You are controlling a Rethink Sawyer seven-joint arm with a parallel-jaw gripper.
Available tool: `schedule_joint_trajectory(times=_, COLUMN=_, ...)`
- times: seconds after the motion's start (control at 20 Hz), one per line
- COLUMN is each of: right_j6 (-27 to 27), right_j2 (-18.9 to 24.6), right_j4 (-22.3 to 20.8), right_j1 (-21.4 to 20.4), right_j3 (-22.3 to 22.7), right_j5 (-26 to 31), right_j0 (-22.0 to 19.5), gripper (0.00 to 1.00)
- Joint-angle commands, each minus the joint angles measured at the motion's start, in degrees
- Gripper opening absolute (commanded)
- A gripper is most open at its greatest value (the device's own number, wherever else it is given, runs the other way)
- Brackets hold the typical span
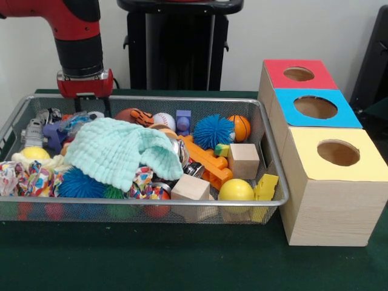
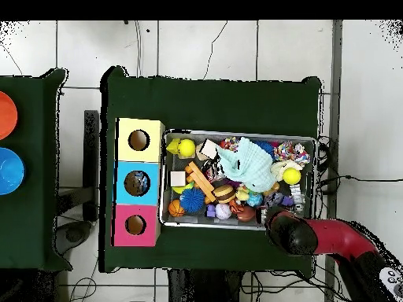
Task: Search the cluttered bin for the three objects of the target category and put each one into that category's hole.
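Note:
The wire-mesh bin (image 1: 182, 99) is full of toys; in the overhead view its rim (image 2: 240, 134) lies right of the boxes. My gripper (image 1: 91, 110) hangs low over the bin's far left corner and looks open and empty. In the overhead view the gripper (image 2: 277, 215) is at the bin's lower right. A crinkly clear wrapper with blue print (image 1: 71, 125) lies just below and left of the gripper. Other wrappers are hidden in the clutter. The red-topped box's hole (image 1: 299, 74) is right of the bin; it also shows in the overhead view (image 2: 135, 225).
A mint-green knitted cloth (image 1: 115, 151) covers the bin's middle left. A blue spiky ball (image 1: 212, 130), orange plastic piece (image 1: 206, 159), wooden blocks (image 1: 244, 159) and yellow ball (image 1: 235, 190) fill the right. The blue-topped box (image 1: 348, 114) and yellow-topped box (image 1: 303, 145) stand nearer the camera.

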Motion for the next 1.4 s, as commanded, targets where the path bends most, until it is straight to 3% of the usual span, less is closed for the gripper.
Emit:
schedule_joint_trajectory(times=0.05, right_j6=-4.3, right_j2=0.1, right_j4=-4.5, right_j1=3.6, right_j3=-4.7, right_j5=-0.4, right_j0=-0.2, gripper=1.0)
schedule_joint_trajectory(times=0.65, right_j6=-4.4, right_j2=1.9, right_j4=-3.2, right_j1=2.3, right_j3=-4.6, right_j5=-1.4, right_j0=-3.0, gripper=1.0)
schedule_joint_trajectory(times=0.9, right_j6=1.1, right_j2=1.9, right_j4=-3.7, right_j1=-1.1, right_j3=-0.8, right_j5=-10.0, right_j0=-5.0, gripper=1.0)
schedule_joint_trajectory(times=1.05, right_j6=2.1, right_j2=2.1, right_j4=-3.0, right_j1=-1.9, right_j3=0.6, right_j5=-12.0, right_j0=-6.0, gripper=1.0)
schedule_joint_trajectory(times=1.4, right_j6=3.0, right_j2=2.3, right_j4=-1.9, right_j1=0.4, right_j3=1.2, right_j5=-15.8, right_j0=-7.4, gripper=1.0)
